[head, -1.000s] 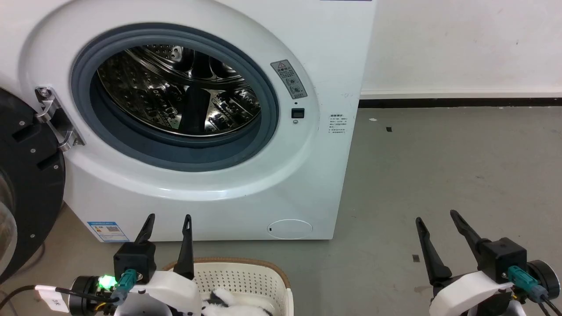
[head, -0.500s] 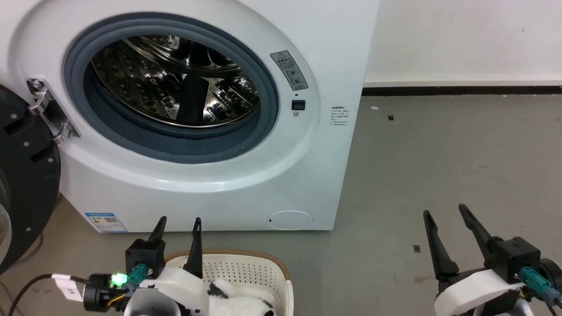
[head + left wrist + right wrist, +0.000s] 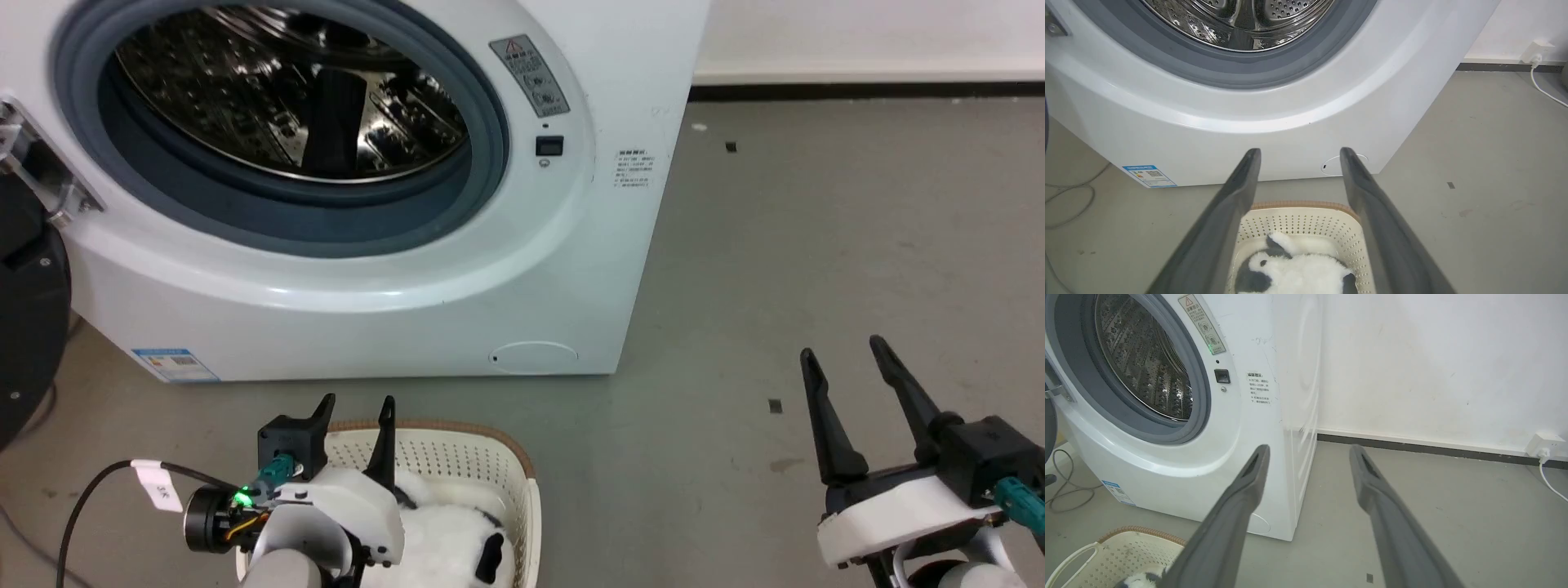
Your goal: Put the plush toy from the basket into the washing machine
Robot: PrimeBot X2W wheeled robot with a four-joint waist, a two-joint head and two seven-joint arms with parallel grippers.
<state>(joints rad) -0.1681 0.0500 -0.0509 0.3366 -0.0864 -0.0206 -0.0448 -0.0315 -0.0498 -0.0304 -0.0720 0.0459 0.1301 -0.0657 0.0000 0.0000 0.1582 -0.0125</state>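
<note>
Plush toy (image 3: 457, 535) looks super light & squishy imo. All fluffy fur, no stiff bits I can see, so it'll prob squash and flop when lifted. Not fragile, and prob not slippery either. Best spot to grab is deep across the fat white body in the middle. A flipper or a tuft of fur would likely let it dangle or pull free.

It's lying down in the basket (image 3: 457, 457) and takes up most of the bottom. Can't see anything else in there, tho the near end is hidden behind the left arm. Basket sits on the floor (image 3: 775, 245) just in front of the washing machine (image 3: 408, 310). Drum (image 3: 245, 98) is open and looks empty afaict, w/ the door (image 3: 24, 327) swung off to the left.

Left gripper (image 3: 357, 402) hovers over the basket, fingers spread, nothing between them. Right gripper (image 3: 842, 347) is well off to the side over bare floor, fingers spread too, holding nothing.
</note>
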